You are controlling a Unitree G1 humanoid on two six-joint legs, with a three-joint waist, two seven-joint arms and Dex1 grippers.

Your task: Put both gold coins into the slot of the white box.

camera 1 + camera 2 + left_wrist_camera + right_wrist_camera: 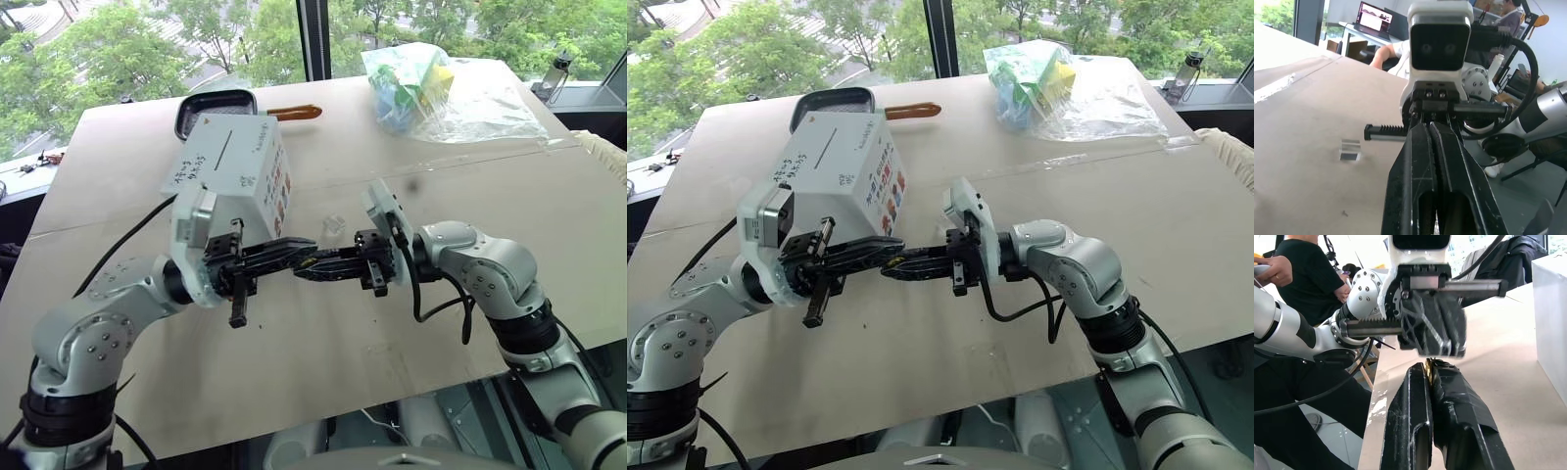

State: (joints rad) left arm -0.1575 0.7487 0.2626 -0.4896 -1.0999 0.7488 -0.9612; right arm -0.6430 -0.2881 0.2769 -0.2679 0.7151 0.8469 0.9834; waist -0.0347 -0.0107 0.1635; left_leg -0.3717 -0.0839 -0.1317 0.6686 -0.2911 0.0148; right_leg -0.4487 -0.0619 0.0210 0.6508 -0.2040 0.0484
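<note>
On white box [230, 166], black handwriting, probably illegible, right fingers [1452, 382] pinching gold coin [1428, 367], left fingers [1422, 161] closed.

A tan table [549, 255] carries the white box [230, 171], which stands near its far left part. Just behind the box lies a black pan [214, 110]; a clear plastic bag [436, 93] lies well to the box's right. 1 small clear piece [334, 225] rests on the surface just right of the box.

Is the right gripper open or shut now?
Shut: the right gripper pinches a gold coin edge-on between its closed fingertips.
</note>
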